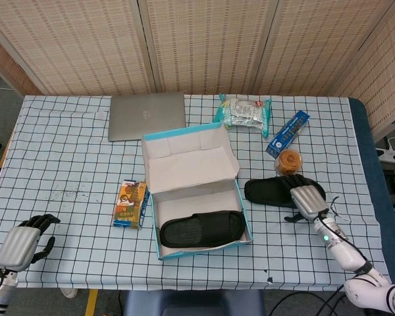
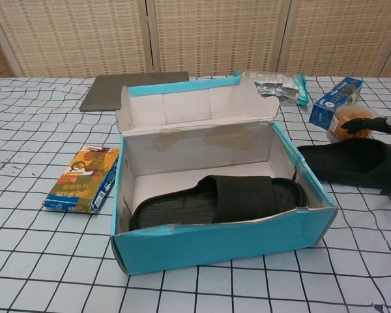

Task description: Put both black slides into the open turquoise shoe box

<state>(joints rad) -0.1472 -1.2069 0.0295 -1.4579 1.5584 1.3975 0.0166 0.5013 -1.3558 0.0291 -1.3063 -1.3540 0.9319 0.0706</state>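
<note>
One slide point(image 1: 201, 229) in box point(image 1: 196, 148); right hand point(image 1: 307, 197) over second slide point(image 1: 268, 191).

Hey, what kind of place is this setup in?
Probably an indoor lab or test room, not a home: a table under a checked cloth, woven folding screens as a backdrop, and staged oddments such as a laptop and shoe box.

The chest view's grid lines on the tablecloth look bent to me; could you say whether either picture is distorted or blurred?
Chest view: wide-angle, tablecloth grid lines bow, the shoe box looms large but stays sharp. Head view: grid runs straight, lighting even with soft shadows, no obvious blur or glare.
</note>
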